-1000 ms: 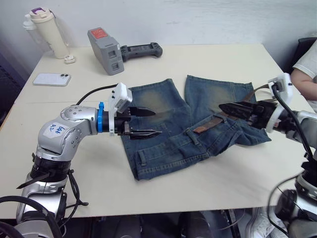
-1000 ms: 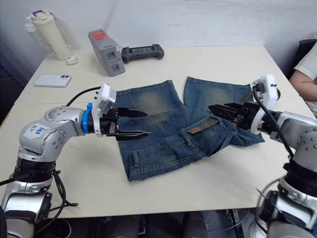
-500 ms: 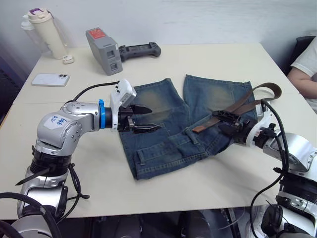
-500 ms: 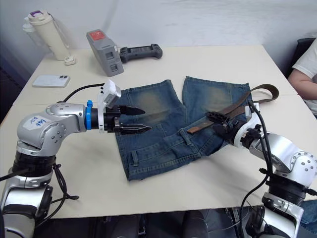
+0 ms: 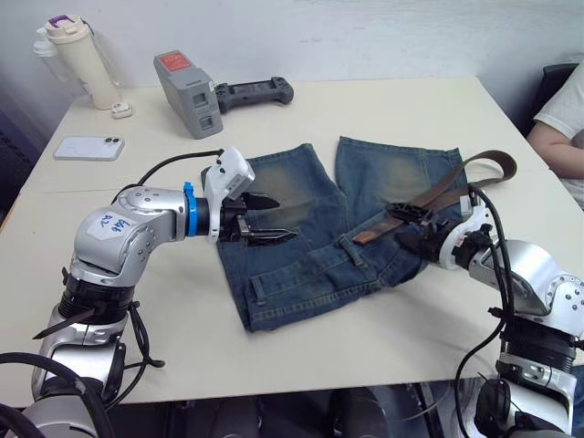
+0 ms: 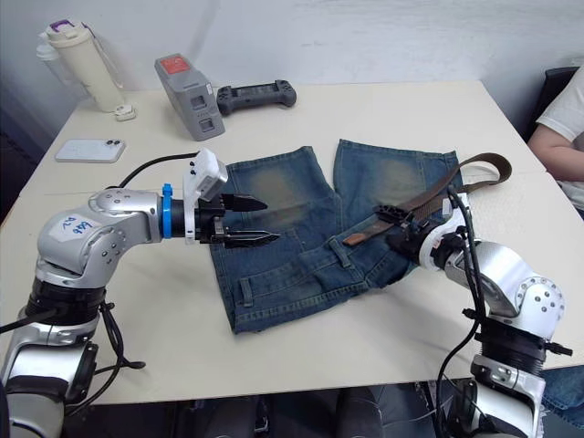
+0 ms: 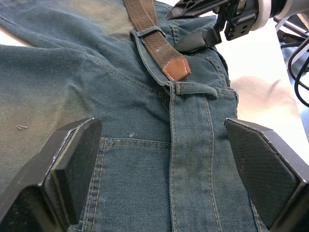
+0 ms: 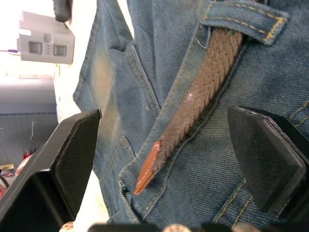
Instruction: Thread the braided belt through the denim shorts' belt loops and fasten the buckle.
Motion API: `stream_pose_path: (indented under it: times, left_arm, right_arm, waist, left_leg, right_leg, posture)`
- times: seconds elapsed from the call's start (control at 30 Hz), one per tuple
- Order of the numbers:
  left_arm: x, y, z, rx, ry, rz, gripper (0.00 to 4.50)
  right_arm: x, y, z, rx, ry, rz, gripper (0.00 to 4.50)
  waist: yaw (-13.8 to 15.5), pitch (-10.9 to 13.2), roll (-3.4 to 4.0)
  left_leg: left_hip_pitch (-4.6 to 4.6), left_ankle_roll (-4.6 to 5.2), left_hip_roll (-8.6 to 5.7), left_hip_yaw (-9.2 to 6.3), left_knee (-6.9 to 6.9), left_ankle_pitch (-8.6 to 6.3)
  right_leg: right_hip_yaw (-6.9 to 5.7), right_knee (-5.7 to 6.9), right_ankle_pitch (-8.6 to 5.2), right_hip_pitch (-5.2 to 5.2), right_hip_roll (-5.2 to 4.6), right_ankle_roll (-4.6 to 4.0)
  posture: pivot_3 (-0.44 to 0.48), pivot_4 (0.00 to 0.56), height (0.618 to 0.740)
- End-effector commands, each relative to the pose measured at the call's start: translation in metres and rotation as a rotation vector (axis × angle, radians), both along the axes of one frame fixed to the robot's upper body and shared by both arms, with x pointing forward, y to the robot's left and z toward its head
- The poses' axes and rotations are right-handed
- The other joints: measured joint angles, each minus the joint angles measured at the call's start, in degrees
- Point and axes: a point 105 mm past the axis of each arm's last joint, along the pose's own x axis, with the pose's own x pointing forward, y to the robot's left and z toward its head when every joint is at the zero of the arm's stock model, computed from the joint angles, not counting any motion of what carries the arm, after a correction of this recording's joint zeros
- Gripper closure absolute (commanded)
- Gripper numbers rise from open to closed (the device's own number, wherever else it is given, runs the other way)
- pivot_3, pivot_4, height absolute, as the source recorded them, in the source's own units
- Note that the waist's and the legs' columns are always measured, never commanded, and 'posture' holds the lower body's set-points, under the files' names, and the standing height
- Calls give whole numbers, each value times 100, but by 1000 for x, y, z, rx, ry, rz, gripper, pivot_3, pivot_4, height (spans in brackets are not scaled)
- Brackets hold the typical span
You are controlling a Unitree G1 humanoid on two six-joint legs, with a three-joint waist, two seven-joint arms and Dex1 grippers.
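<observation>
Both end effectors, left (image 5: pixel 274 219) and right (image 6: pixel 391 228), gape over the denim shorts (image 5: pixel 301 255); no legible writing.

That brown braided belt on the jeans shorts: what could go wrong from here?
The brown braided belt is through one denim loop, and its tan tip lies short of the next loop; a pull might slide it back out. Both pincers, left and right, are open and hold nothing, so the faded blue denim shorts could bunch when pushed.
</observation>
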Motion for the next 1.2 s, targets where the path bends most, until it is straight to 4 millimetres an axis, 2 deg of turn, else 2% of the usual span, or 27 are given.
stream_pose_path:
  times: [0.03, 0.4, 0.73, 0.83, 0.97, 1.0, 1.03, 1.1, 1.2]
  left_arm:
    - [0, 1, 12, 14, -57, -4, 0]
    - [2, 3, 12, 20, -57, 9, 0]
    - [4, 3, 11, 32, -68, 14, 0]
    - [2, 3, 10, 36, -67, 14, 0]
    - [2, 4, 9, 39, -68, 18, 0]
    - [2, 5, 9, 40, -67, 19, 0]
    - [2, 5, 8, 41, -66, 19, 0]
    - [3, 5, 7, 42, -65, 19, 0]
    - [4, 3, 6, 42, -66, 16, 0]
  right_arm:
    - [3, -2, 9, 40, -28, -6, 29]
    - [19, -4, 17, 87, -47, -20, 29]
    - [37, 1, -16, 82, 11, -31, 29]
    - [38, -2, -21, 93, 18, -46, 854]
    - [35, -2, -23, 106, 16, -47, 2845]
    - [34, -2, -21, 114, 9, -46, 3124]
    - [32, -2, -18, 121, 0, -45, 3680]
    - [31, -3, -11, 145, -21, -50, 4445]
    - [29, -3, 4, 198, -64, -56, 4445]
  waist:
    - [-1, 0, 0]
    - [-1, 0, 0]
    - [0, -3, -4]
    - [-2, -6, -11]
    - [-4, -6, -11]
    - [-5, -6, -10]
    - [-5, -6, -10]
    - [2, -6, -11]
    - [5, -6, -11]
  left_leg:
    - [0, 0, 0, 0, 0, 0]
    - [0, 0, 0, 3, 0, 0]
    - [1, 0, 1, 6, -1, 0]
    - [2, 0, 1, 5, -1, 0]
    - [2, 0, 2, 6, -1, 0]
    - [2, 0, 2, 5, -2, 0]
    - [2, 0, 2, 6, -2, 0]
    - [2, 0, 2, 6, -2, 0]
    - [1, 0, 1, 4, -1, 0]
  right_leg:
    - [0, 0, 0, 0, 0, 0]
    - [2, -1, 0, -2, 0, 0]
    - [2, -1, 0, -2, 0, 0]
    - [2, -1, 0, -1, 0, 0]
    - [2, -1, 0, -1, 0, 0]
    - [2, -1, 0, -1, 0, 0]
    - [2, -1, 0, -1, 0, 0]
    - [2, -1, 0, -1, 0, 0]
    - [3, -1, 0, -1, 0, 0]
  posture:
    - [0, 150, 650]
    - [0, 150, 650]
    - [0, 150, 650]
    - [0, 150, 650]
    - [0, 150, 650]
    - [0, 150, 650]
    - [0, 150, 650]
    - [0, 150, 650]
    - [0, 150, 650]
